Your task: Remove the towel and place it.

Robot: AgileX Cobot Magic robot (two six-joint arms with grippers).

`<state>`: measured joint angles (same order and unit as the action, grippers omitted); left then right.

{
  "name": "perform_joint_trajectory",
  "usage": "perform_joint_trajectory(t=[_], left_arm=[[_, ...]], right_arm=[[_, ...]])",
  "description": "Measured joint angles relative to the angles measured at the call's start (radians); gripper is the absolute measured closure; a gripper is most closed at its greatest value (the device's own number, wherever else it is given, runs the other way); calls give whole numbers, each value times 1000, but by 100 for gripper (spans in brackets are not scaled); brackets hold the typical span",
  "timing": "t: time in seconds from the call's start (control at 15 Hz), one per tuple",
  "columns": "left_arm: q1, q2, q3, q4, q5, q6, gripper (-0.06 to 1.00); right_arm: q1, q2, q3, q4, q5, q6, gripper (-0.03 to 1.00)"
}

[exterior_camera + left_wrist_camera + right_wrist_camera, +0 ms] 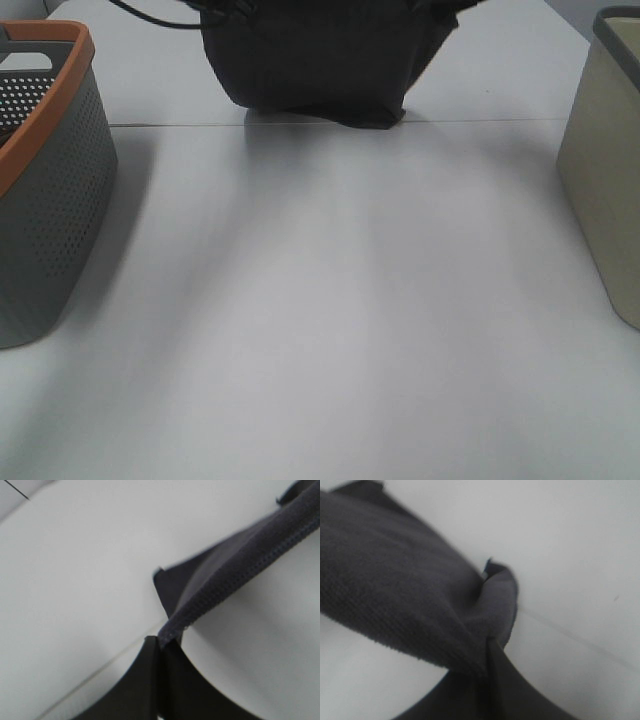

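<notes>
The dark charcoal towel (315, 55) hangs spread at the far middle of the white table, and its lower edge touches the table near a seam line. Its top corners run out of the exterior view, where little of the grippers shows. In the left wrist view my left gripper (160, 644) is shut on a hemmed corner of the towel (240, 565), which stretches away taut. In the right wrist view my right gripper (488, 650) is shut on another corner of the towel (395, 580), which bunches above the fingers.
A grey perforated basket with an orange rim (60, 95) stands at the left edge. A beige bin with a dark rim (605, 170) stands at the right edge. The white table (330, 320) lies between them.
</notes>
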<state>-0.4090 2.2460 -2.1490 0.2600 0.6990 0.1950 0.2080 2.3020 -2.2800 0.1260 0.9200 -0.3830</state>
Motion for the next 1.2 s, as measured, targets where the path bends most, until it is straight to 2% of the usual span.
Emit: perform_joint_trajectory(t=[0.13,0.2,0.33,0.53,0.87,1.2], left_arm=[[-12,3,0,-91,198,63,94],[-17,3,0,-200,377,107,94],[-17,4,0,-249,488,133,94],[-17,12,31,-309,507,151,94],[-18,14,221,-407,513,158,94],[-74,16,298,-438,514,155,94]], right_arm=[[0,5,3,44,235,-8,97],[0,3,19,57,288,-30,97],[0,3,58,60,292,-32,97],[0,1,207,71,293,-34,97],[0,-91,428,103,293,-34,97],[0,-107,602,76,294,-34,97]])
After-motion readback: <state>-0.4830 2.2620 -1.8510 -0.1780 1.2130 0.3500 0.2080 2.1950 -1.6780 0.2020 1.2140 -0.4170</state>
